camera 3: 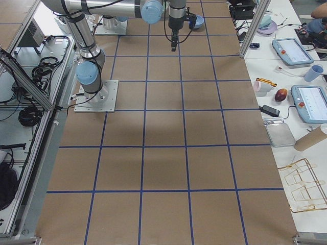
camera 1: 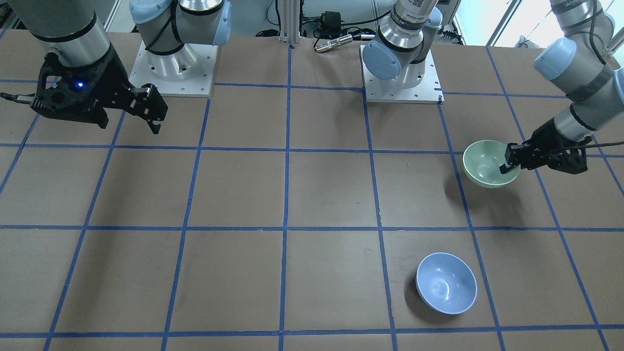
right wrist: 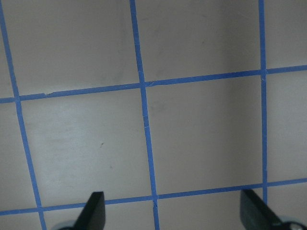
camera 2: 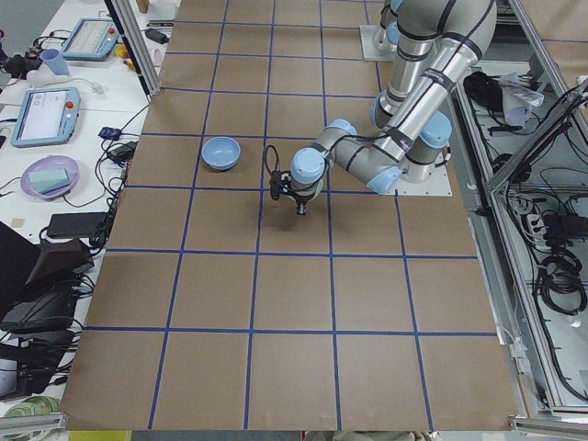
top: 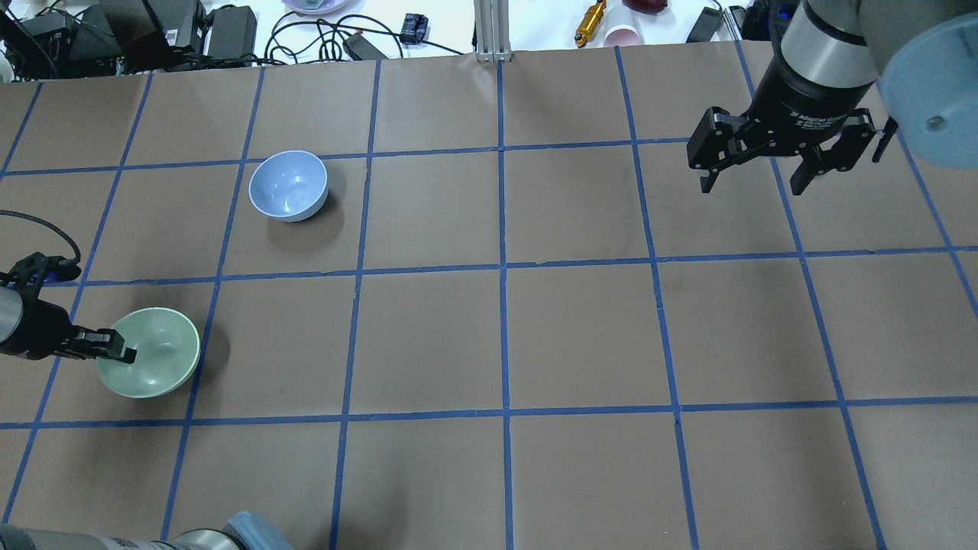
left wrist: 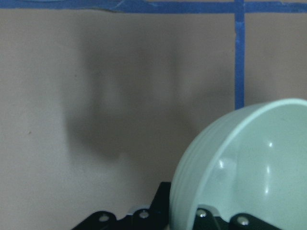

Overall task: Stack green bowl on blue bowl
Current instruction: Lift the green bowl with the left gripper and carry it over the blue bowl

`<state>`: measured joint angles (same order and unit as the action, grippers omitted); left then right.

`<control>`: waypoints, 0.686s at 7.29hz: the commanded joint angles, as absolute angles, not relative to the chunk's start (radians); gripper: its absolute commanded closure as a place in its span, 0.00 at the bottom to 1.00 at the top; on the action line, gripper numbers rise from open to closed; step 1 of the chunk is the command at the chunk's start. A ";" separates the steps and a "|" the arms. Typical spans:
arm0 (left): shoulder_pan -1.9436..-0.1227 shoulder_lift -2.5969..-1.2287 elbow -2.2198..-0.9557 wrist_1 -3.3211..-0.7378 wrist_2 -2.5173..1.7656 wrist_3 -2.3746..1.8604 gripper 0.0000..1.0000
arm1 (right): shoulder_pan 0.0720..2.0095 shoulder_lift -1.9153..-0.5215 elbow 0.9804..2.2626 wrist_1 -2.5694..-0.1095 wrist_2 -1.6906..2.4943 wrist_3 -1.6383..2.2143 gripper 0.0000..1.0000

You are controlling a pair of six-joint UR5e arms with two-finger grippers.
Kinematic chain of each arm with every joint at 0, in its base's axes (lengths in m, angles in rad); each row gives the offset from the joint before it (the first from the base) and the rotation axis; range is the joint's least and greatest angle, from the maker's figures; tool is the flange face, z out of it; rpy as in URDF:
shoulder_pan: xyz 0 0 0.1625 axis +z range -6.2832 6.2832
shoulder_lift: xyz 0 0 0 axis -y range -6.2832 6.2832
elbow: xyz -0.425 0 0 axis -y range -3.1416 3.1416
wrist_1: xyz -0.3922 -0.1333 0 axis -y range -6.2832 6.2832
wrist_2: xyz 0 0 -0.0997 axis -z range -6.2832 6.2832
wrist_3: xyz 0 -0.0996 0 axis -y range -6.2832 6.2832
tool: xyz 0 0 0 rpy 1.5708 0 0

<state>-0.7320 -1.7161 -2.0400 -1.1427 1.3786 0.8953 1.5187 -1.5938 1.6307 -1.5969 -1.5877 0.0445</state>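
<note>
Two views: left gripper (camera 1: 508, 165) seemingly clasps green bowl (camera 1: 480, 162).

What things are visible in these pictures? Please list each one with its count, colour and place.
green bowl: one, pale green, robot's left side, held at its rim
blue bowl: one, light blue, upright on the table, farther from the robot
table: one, brown, blue tape grid
devices and cables: several, black, beyond the table's far edge
left gripper: one, black, shut on the green bowl's rim
right gripper: one, black, open and empty above the right side
</note>
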 commanded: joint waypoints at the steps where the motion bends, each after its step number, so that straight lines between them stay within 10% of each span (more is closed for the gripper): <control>1: -0.770 -1.732 -1.912 -1.271 1.291 0.867 1.00 | 1.519 -1.594 1.631 -1.597 -1.588 0.044 0.00; 5: -0.963 -1.810 -1.729 -1.296 1.165 0.623 1.00 | 1.519 -1.594 1.631 -1.597 -1.588 0.044 0.00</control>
<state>-0.9123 -1.7761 -1.7807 -1.2951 1.2015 0.6863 1.5187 -1.5938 1.6306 -1.5969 -1.5876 0.0445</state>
